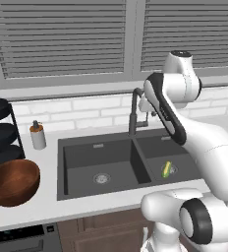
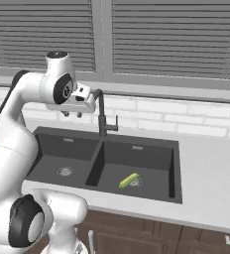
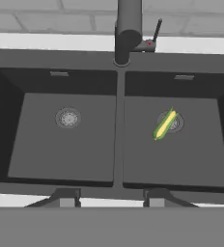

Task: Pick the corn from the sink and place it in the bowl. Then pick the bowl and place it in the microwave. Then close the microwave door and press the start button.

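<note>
The white arm rises from the near counter edge, bends over the dark grey double-basin sink [image 1: 111,167] and holds its two-finger gripper [image 2: 72,114] high above the divider, pointing down, jaws parted and empty. The small yellow corn cob in green husk [image 3: 164,124] lies on the right basin's drain. The tall dark faucet [image 2: 103,116] stands just beyond the gripper. A large reddish-brown wooden bowl [image 1: 13,181] sits near the counter's left edge, a grey soap dispenser [image 1: 37,135] behind it.

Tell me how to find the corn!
Look at the dark double sink under the window. The corn lies in the right-hand basin, across its round drain. It is the one bright yellow-and-green thing in all that grey.
</note>
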You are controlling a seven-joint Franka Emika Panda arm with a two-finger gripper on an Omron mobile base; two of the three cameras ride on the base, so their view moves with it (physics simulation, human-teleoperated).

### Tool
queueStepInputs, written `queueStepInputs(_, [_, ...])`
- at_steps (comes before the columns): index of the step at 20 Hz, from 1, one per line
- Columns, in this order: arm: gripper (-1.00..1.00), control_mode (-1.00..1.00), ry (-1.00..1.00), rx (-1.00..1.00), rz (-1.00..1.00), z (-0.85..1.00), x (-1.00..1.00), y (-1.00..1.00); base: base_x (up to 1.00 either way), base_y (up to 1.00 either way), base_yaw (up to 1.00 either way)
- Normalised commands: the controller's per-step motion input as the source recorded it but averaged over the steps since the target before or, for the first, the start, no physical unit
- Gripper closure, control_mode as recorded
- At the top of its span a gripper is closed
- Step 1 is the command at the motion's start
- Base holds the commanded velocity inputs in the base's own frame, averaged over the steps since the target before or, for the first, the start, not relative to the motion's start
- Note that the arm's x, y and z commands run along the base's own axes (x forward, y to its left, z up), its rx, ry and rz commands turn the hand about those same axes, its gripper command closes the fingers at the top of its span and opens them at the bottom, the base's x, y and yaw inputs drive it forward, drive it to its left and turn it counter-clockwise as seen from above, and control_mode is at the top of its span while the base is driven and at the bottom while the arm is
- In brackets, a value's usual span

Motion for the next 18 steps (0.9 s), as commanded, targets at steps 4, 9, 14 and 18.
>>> queueStepInputs(4, [-1.00, -1.00, 0.02, 0.00, 0.00, -0.02, -0.25, 0.00, 0.00, 0.00, 0.00])
queueStepInputs(9, [-1.00, -1.00, 0.02, 0.00, -0.01, -0.12, -0.81, -0.16, 0.00, 0.00, 0.00])
queueStepInputs(14, [-1.00, -1.00, 0.00, 0.00, -0.06, -0.19, -0.78, -0.39, 0.00, 0.00, 0.00])
queueStepInputs(18, [-1.00, -1.00, 0.04, 0.00, -0.04, -0.29, -0.10, -0.61, 0.00, 0.00, 0.00])
